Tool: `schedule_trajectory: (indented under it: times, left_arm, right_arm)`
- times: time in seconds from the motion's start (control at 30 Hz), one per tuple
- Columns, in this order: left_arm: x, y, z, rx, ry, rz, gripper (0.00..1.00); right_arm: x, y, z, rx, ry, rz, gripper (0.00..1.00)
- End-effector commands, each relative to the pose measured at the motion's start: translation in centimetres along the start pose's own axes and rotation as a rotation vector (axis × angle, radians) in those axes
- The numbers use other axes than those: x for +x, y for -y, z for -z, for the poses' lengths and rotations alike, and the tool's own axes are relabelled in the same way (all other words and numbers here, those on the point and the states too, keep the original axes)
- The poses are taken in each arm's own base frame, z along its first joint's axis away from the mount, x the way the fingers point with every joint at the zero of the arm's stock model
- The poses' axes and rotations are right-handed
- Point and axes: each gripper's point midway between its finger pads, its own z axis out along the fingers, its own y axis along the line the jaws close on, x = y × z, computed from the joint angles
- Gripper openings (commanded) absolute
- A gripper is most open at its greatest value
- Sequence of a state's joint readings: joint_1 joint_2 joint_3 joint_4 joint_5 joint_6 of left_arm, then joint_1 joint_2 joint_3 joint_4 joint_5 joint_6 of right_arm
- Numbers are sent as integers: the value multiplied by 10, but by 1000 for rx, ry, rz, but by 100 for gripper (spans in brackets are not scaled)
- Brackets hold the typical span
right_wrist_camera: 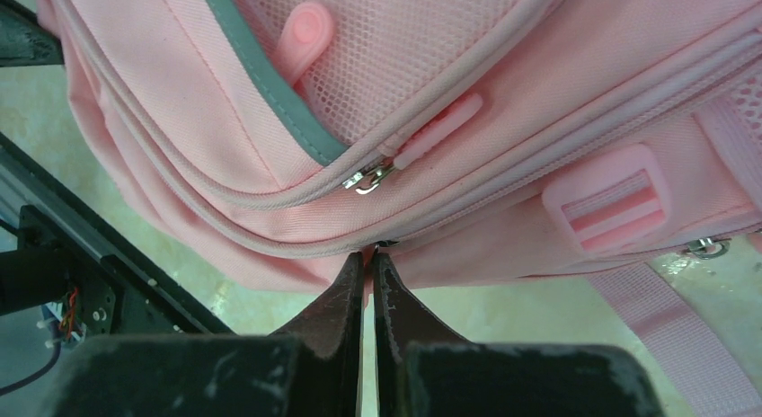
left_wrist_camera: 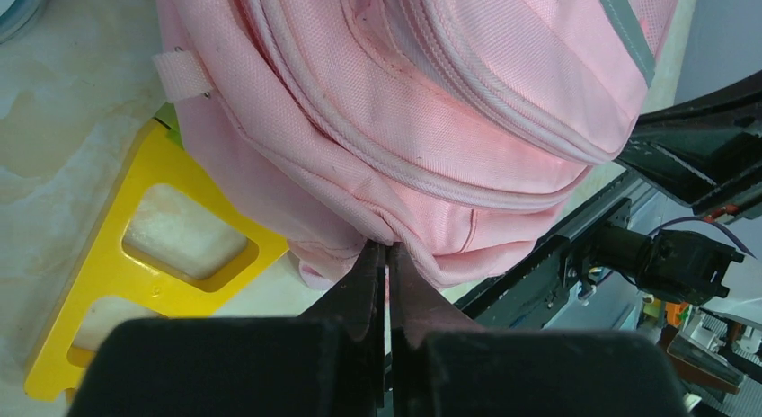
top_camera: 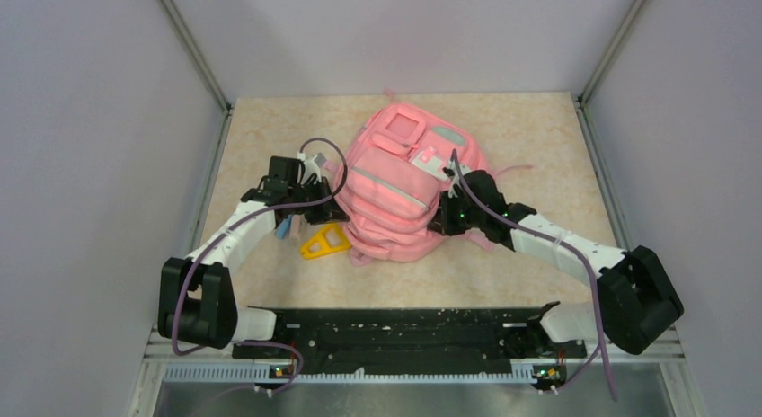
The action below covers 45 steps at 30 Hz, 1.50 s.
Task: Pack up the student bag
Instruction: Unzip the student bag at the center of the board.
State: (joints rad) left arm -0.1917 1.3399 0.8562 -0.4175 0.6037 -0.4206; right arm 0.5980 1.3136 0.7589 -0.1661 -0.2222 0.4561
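With the student bag (top_camera: 395,179) lying in the middle of the desk (top_camera: 530,138), the left tool (left_wrist_camera: 388,246) pinching a pucker of its bottom seam and the right tool (right_wrist_camera: 368,255) pinching a zipper pull, both should pull evenly and slowly so neither slips free.

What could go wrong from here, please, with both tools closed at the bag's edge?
1. The left tool pinches only a thin fold of the bag, so a pull could slip it free.
2. The right tool is closed on a zipper pull, so it might slip too.
3. The yellow stencil lies partly under the bag and may be dragged along.
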Motion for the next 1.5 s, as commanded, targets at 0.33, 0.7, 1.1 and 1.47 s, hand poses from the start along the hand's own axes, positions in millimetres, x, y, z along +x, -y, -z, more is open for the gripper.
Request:
schedule_trajectory:
  times: [0.33,0.7,1.1,1.47]
  left_arm:
    - [5,23,-2,96,-25,-31,0]
    - [8,24,-4,97,-37,-34,0]
    - [12,27,-7,107,-54,-43,0]
    - [15,33,-7,120,-63,-62,0]
  right_arm:
    - [8,-77,29,-211,5,51,0]
    - [-8,-115,15,-288,66,31,0]
    - [-49,-158,-11,-304,208,-3,0]
    - [-86,-174,-51,-234,320,-10,0]
